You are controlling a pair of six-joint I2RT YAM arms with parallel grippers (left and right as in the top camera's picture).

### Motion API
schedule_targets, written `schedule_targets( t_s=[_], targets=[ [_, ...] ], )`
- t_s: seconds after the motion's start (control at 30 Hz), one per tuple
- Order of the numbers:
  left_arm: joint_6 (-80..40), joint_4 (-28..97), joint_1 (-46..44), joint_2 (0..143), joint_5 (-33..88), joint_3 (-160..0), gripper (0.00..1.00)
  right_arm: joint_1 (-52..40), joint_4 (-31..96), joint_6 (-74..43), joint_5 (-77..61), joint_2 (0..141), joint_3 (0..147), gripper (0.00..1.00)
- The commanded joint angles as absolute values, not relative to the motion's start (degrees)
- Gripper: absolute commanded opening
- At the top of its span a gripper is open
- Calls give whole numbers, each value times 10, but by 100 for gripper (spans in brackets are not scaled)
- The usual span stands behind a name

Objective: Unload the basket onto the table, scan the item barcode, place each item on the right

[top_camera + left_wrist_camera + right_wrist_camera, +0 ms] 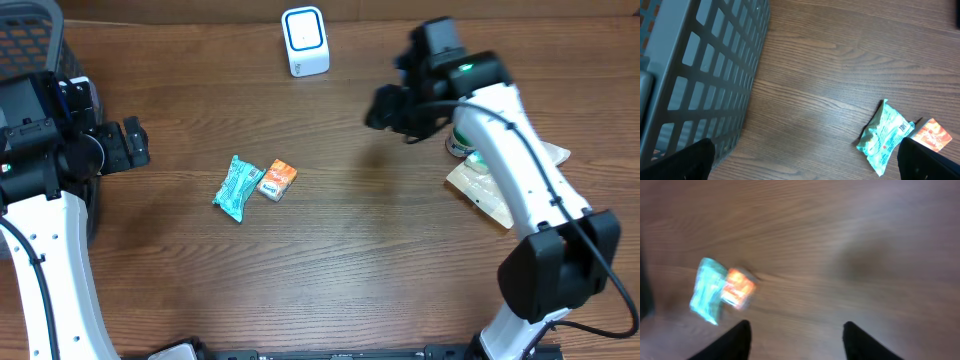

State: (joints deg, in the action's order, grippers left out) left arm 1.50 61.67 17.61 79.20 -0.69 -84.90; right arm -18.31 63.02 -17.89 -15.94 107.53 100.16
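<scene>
R jaws apart, teal pkt (pixel 238 188) long axis diagonal

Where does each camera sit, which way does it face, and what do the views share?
Overhead: above the table, looking straight down; the left arm and right arm show, white scanner at the far edge.
Left wrist: on the left arm, angled down at a grey basket and the table; its dark fingers show in the bottom corners.
Right wrist: on the right arm, looking down, blurred; its fingers show at the bottom.
Shared: all three see the teal packet beside the orange packet.
</scene>
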Motion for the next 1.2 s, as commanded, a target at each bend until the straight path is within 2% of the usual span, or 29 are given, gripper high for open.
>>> schedule_targets(
  t_s=[0.0,0.23,0.4,0.5,0.6,0.73,0.8,0.87,1.17],
  targets=[
    [22,615,173,794,-2,-852,99,-239,574,-127,-170,1075,976,56],
    [22,615,173,794,-2,-852,100,-346,430,-104,-167,1136,955,57],
    [22,615,173,794,-2,-852,99,-397,390,-104,-235,1192,955,43],
    [22,615,173,794,-2,-852,100,-423,379,-103,-209,1221,955,40],
    [22,615,173,794,-2,-852,100,-431,357,-103,-154,1235,955,41],
    [22,615,173,794,-2,-852,99,-424,299,-104,-154,1236,955,42],
    [22,615,173,794,-2,-852,100,-420,279,-104,-154,1236,955,50],
    [22,615,173,794,-2,-852,100,-417,272,-106,-152,1236,955,52],
    [22,615,173,794,-2,-852,100,-415,254,-117,-116,1261,953,52]
  ],
)
